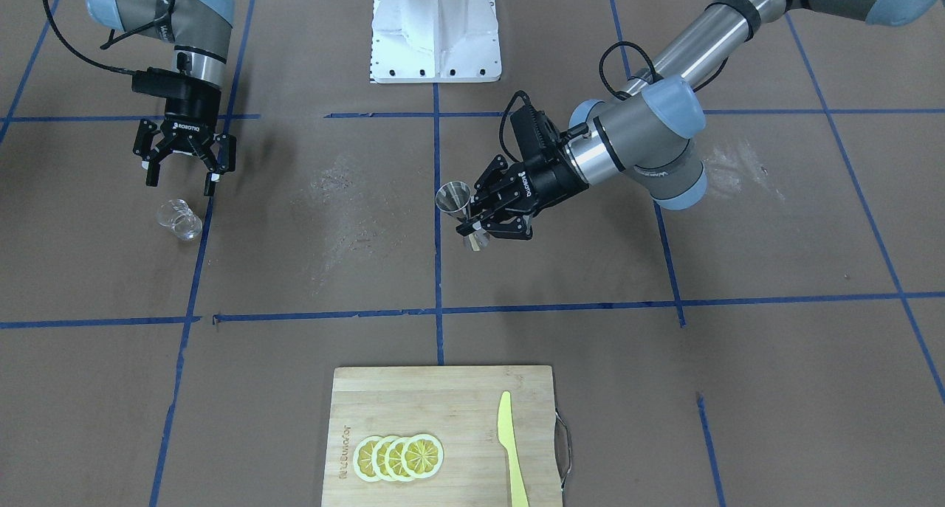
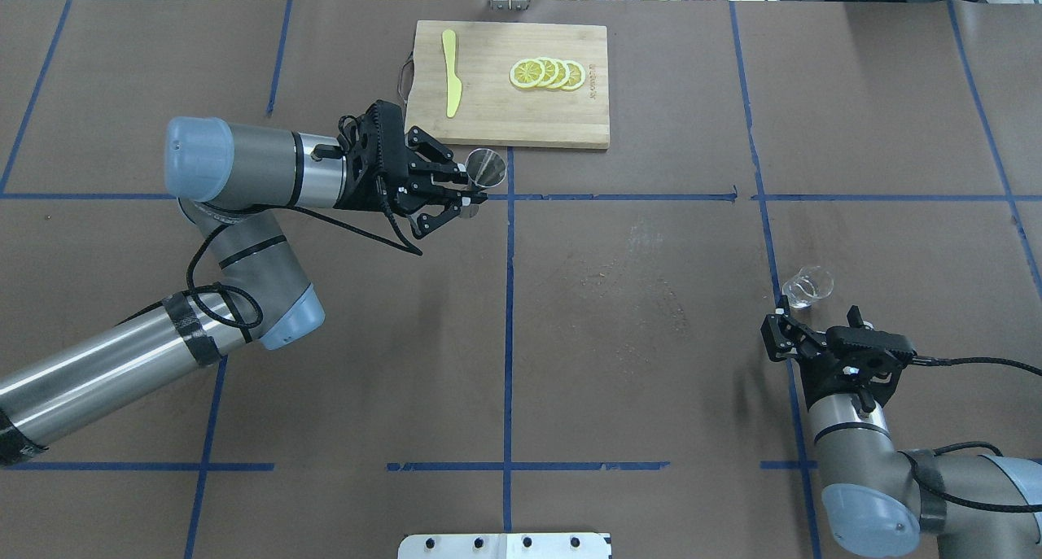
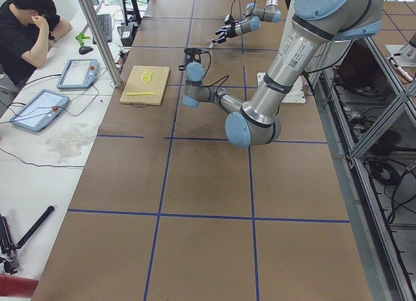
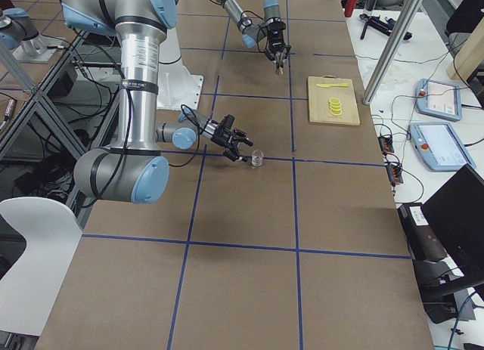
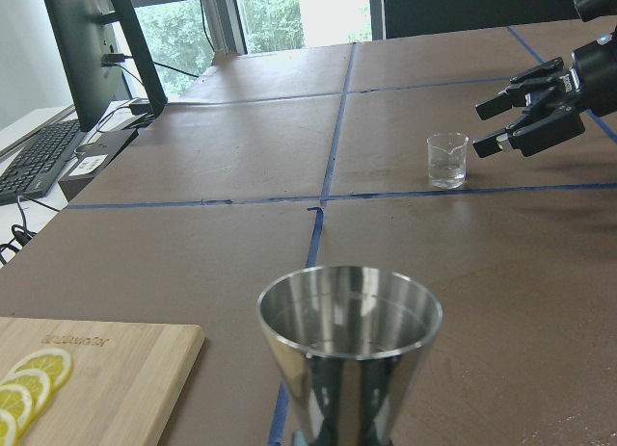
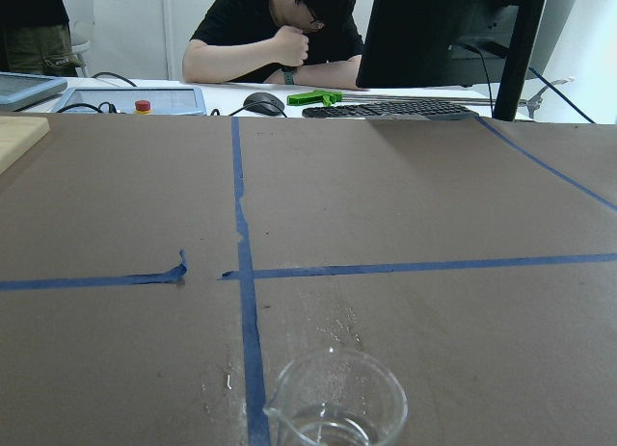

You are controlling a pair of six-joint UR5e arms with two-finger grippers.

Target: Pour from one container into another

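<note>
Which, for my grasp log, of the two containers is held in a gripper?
The steel jigger, clamped in the left gripper; the glass beaker stands untouched near the open right gripper.

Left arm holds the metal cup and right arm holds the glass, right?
No. The left gripper holds the metal cup, but the right gripper is open beside the glass, not gripping it. The left wrist view shows this.
</note>
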